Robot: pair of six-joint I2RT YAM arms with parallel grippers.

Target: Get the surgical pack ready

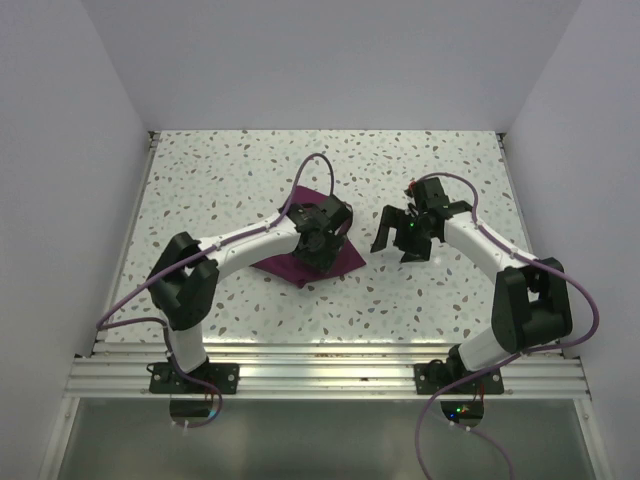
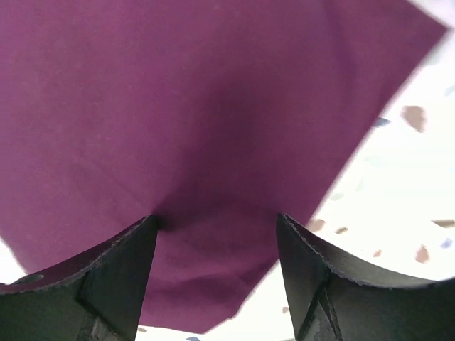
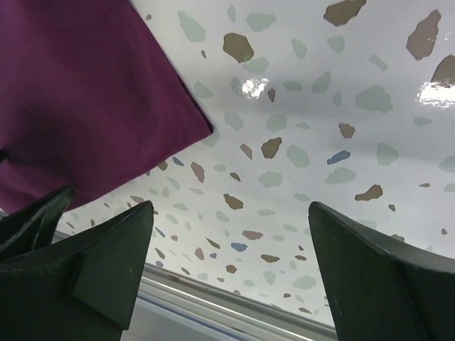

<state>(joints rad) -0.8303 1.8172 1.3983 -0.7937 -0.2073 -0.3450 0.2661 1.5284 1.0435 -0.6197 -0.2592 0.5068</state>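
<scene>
Jaws of left gripper point(image 2: 217, 224) spread, straddling folded purple cloth point(image 2: 213, 106), tips above the fabric. Jaws of right gripper point(image 3: 231, 213) spread, empty, over speckled surface point(image 3: 320, 142) just beside cloth corner. Cloth lies mid-surface; tray and instruments unseen. We judge folding step in hand. Next: left pinches fold, right takes corner.

Two robot arms. The left arm point(image 1: 235, 243) and right arm point(image 1: 480, 245) each have white tubular links joined by bulky black joint housings. A thin lilac cable point(image 1: 318, 160) loops along each. Each stands on a black base plate point(image 1: 195, 378). The left claw point(image 2: 217, 227) and right claw point(image 3: 231, 213) have matte black, wedge-shaped fingers point(image 3: 106, 270). What seems to be a tiny green light point(image 1: 411, 228) glows by the right claw.
</scene>
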